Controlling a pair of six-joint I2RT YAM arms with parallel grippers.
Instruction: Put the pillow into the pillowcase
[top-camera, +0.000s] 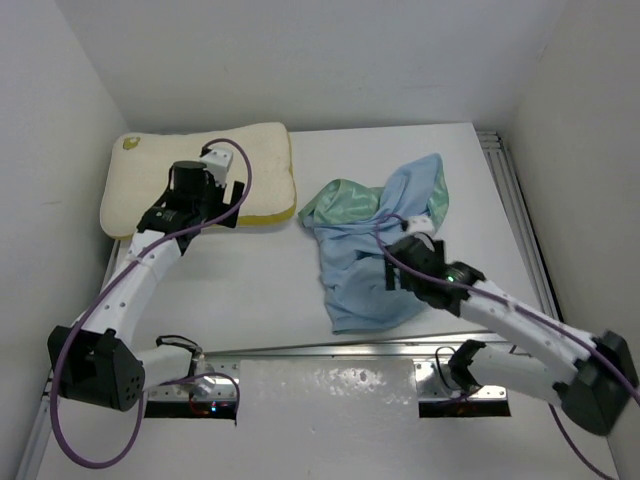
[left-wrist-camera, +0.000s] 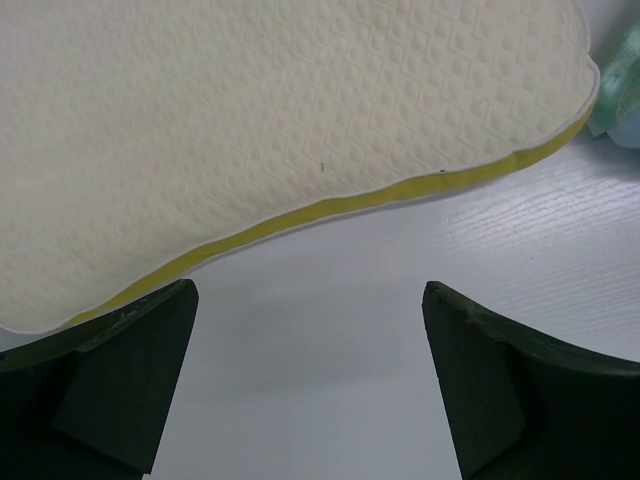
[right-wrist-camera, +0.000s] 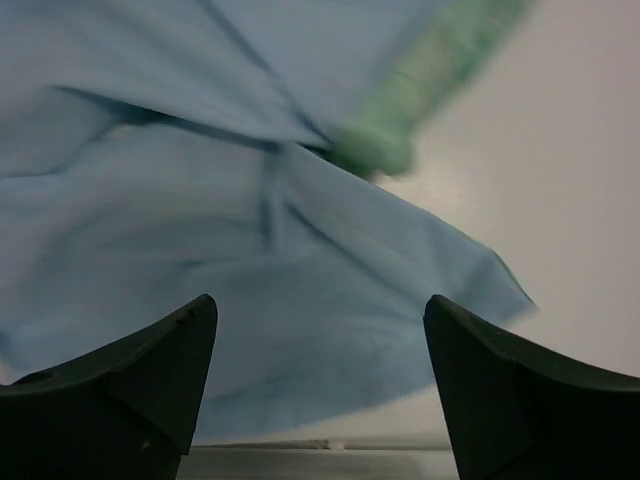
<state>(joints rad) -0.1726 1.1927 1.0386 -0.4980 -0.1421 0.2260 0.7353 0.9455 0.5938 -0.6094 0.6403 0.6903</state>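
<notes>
Top external | pillow (top-camera: 262, 170) lies far left on table (top-camera: 260, 290), pillowcase (top-camera: 365, 260) crumpled centre-right, apart | my left gripper (left-wrist-camera: 310, 300) gapes empty by pillow's edge; my right gripper (right-wrist-camera: 320, 310) spread above blue cloth, holding nothing | step, I judge: opening the case | next: pinch one layer.

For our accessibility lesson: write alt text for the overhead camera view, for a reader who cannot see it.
Seen from above, a cream pillow lies back left on the table and a crumpled blue-and-green pillowcase lies apart at centre right, the pillow not yet inside. The left arm reaches over the pillow; the right arm reaches over the pillowcase.
</notes>
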